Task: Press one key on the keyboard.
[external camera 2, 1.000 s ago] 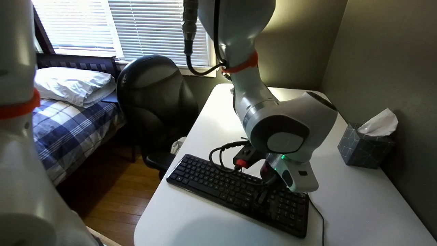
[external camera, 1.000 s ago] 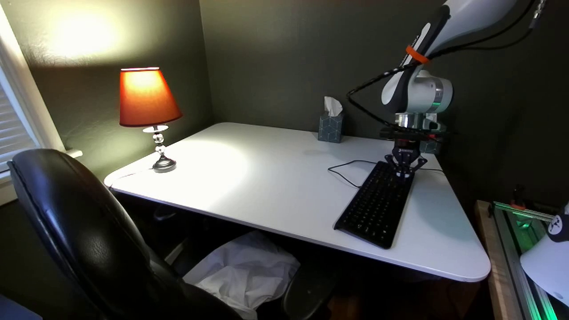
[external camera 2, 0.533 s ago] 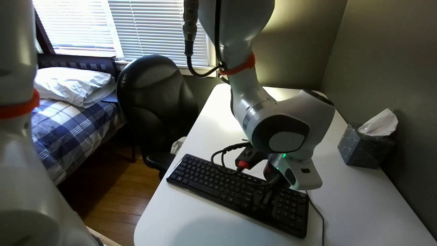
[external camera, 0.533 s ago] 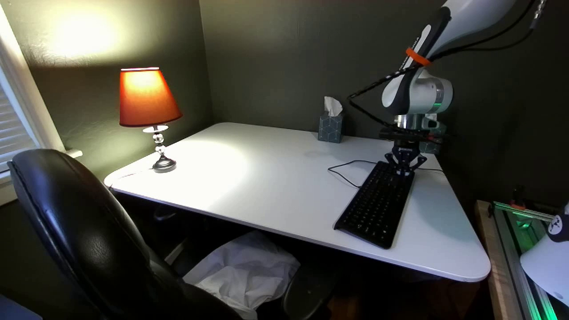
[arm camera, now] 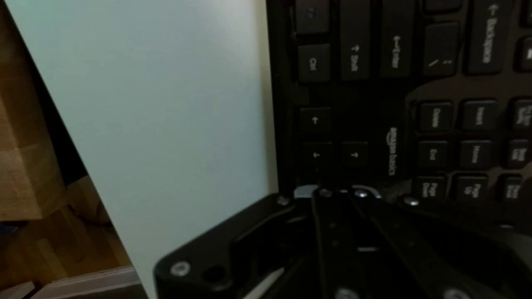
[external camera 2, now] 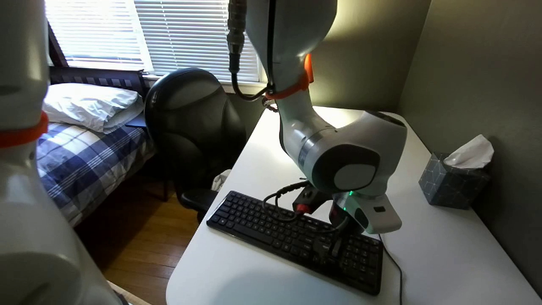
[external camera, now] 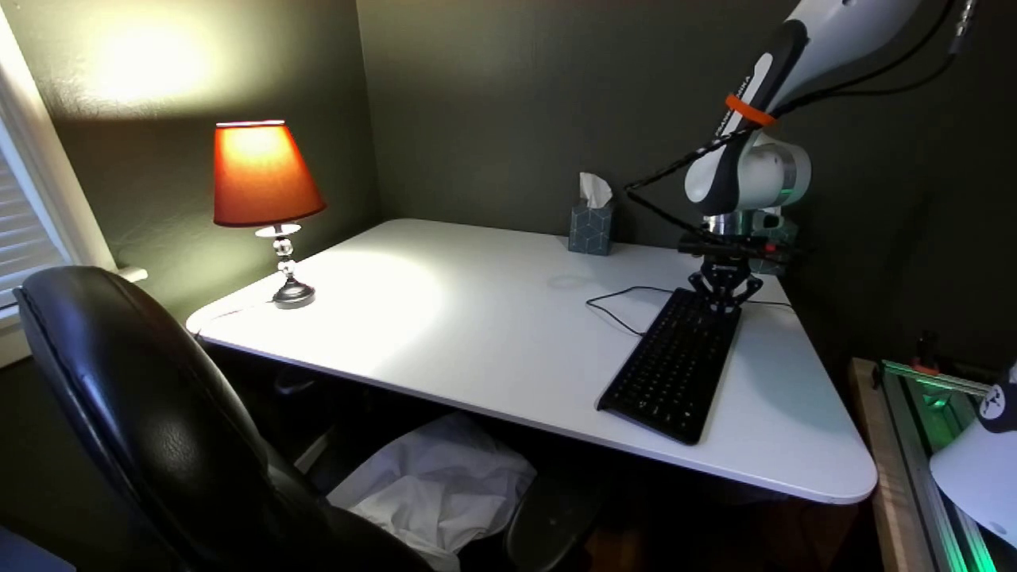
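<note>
Black and pressed together, with nothing seen between the jaws, the gripper (arm camera: 337, 192) points down at the keyboard (external camera: 675, 369), which lies right under it. Just beyond the jaws' tips in the wrist view are the arrow keys (arm camera: 354, 155); farther out, past the keyboard's edge, the white desk (arm camera: 178, 116). Reaching the keys looks done. Contact is hidden, so the press itself, I judge, may be left, then lifting away.

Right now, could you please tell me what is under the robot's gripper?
The keyboard lies under the gripper. In the wrist view, arrow keys show just beyond it, but the spot directly beneath is covered, so I cannot tell which key is there.
</note>
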Motion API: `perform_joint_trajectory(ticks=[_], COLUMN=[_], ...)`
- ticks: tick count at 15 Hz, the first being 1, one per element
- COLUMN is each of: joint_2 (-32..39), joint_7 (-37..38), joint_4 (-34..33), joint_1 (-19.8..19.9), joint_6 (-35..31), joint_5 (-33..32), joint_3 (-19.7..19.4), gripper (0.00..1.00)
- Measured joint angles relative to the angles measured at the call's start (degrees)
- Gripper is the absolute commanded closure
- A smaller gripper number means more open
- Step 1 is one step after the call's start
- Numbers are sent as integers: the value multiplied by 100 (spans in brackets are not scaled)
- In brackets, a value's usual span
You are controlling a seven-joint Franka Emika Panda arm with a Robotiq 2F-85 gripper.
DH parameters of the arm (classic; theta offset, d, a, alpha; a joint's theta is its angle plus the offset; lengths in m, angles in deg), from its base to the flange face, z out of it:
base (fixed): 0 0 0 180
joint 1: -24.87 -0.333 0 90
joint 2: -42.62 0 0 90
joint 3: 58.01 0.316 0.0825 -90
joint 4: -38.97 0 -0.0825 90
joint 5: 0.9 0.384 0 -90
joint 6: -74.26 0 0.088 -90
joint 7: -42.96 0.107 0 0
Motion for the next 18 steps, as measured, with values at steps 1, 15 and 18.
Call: perform_joint_trajectory(ticks=[1, 15, 18], joint_2=[-6, -88, -121], joint_7=[0, -41, -92], joint_4=[7, 80, 83], joint_1=[0, 53, 63], joint_6=[0, 325, 324], joint_5=[0, 117, 243], joint_3=[0, 12, 18], gripper=[100, 100, 100])
